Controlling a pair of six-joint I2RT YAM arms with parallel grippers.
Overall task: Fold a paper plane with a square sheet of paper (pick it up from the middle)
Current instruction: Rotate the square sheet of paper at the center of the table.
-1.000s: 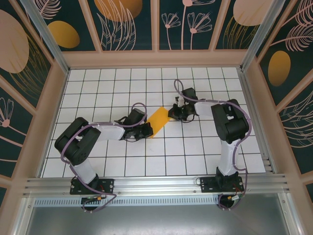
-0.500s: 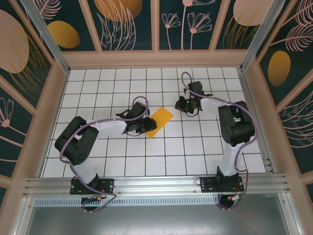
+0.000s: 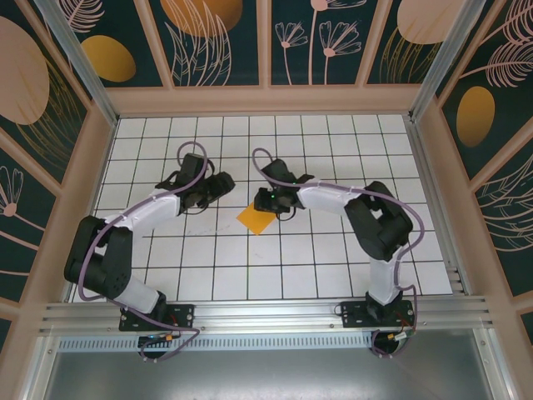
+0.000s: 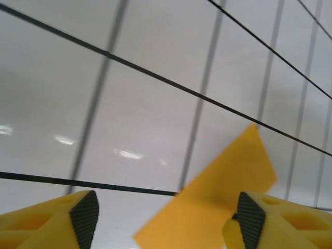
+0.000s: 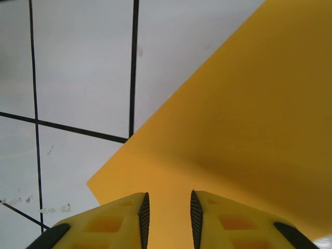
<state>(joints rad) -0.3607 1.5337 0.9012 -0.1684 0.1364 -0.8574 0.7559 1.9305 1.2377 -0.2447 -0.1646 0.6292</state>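
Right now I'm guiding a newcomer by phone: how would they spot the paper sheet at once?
Find the white gridded table inside the floral walls. Near its middle, just under the right gripper, lies the square sheet of paper: flat orange-yellow, unlike the painted wall ovals.

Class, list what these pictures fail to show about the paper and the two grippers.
- Top view: the paper's far corner lies under the right gripper; any creases are too small to see.
- Right wrist view: the paper runs off the top and right edges; whether the fingertips touch it is unclear.
- Left wrist view: the paper's near part is cut off by the bottom edge and a finger.
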